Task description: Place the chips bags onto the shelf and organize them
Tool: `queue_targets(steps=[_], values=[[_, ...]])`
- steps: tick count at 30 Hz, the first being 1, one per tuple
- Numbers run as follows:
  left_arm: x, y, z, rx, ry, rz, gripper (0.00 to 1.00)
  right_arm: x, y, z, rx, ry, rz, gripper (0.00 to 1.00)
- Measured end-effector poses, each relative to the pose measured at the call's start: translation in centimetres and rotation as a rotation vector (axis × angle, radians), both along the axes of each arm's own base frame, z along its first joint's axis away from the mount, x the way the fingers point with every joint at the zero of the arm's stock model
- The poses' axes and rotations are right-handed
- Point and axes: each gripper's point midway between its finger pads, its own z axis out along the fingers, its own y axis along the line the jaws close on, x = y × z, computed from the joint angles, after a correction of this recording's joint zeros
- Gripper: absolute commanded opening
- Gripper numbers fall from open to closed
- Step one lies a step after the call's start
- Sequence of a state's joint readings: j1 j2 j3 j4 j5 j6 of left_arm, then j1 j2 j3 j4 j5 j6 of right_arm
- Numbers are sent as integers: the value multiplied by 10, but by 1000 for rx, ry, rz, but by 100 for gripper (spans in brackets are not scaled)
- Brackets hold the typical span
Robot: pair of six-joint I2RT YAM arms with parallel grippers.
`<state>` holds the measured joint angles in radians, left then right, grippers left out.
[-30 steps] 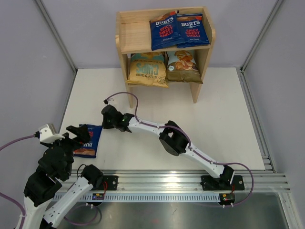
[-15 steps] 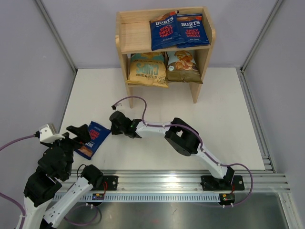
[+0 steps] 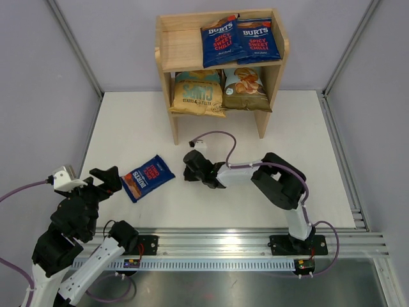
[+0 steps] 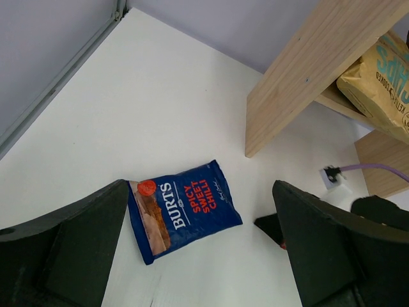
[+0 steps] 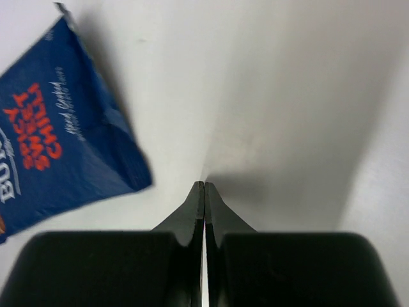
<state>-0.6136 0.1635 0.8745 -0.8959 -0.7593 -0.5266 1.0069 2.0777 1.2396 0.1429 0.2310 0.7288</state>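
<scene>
**Sam:** What is the right gripper [image 5: 204,185] doing?

**Mia:** It is squeezed all the way shut, with nothing in it. It sits low over the white surface [image 3: 287,128]. A second ago it reached far over to the left. Now that arm has pulled back to the middle.

**Sam:** And the loose Burts bag [image 3: 148,178]?

**Mia:** It came along! It was way over by the left gripper [image 3: 107,180]. Now it has slid toward the middle and turned. It lies flat, just left of the right gripper, and they are not touching.

**Sam:** Is the left gripper holding anything?

**Mia:** No. It is wide open and empty. The bag lies on the surface a little past its fingers.

**Sam:** So why does that matter?

**Mia:** I think the bag is now easier for the right arm to reach. But nobody has picked it up yet.

**Sam:** What about the shelf [image 3: 182,48]?

**Mia:** It stands at the back, its front left leg just a short gap from the loose bag. The two Burts bags [image 3: 239,39] are on the top level, on the right side. Underneath are the tan-and-teal bag [image 3: 198,93] and the olive bag [image 3: 244,86]. The left part of the top is bare wood, so I guess the last bag goes there.
</scene>
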Motion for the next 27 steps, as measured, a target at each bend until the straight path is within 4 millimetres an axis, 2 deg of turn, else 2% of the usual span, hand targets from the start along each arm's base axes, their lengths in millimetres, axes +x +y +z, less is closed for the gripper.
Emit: queue_targets(steps=[2,4,6,7,11,13,20,21,22,27], values=[[0,0,0,1,1,-1,99,-3,-27,-1,-10,7,-28,0],[0,0,0,2,2,-1,99,-6,-41,-1,-13,16,-31,2],[0,0,0,4,3,0,99,-8,-44,-1,7,30,-7,20],[0,0,0,4,3,1,99,-6,-44,1,19,33,7,22],[1,-1,-1,8,9,0,99,-2,-40,5,62,46,89,43],[3,-2,-2,12,16,-3,99,1,-32,8,81,45,137,53],[6,-7,-5,29,41,-18,99,12,28,15,190,53,311,62],[7,-8,-5,31,42,-19,99,15,35,16,203,53,325,64],[7,-8,-5,32,43,-22,99,18,43,16,217,51,337,72],[8,-11,-6,39,49,-34,99,39,71,21,260,8,356,73]])
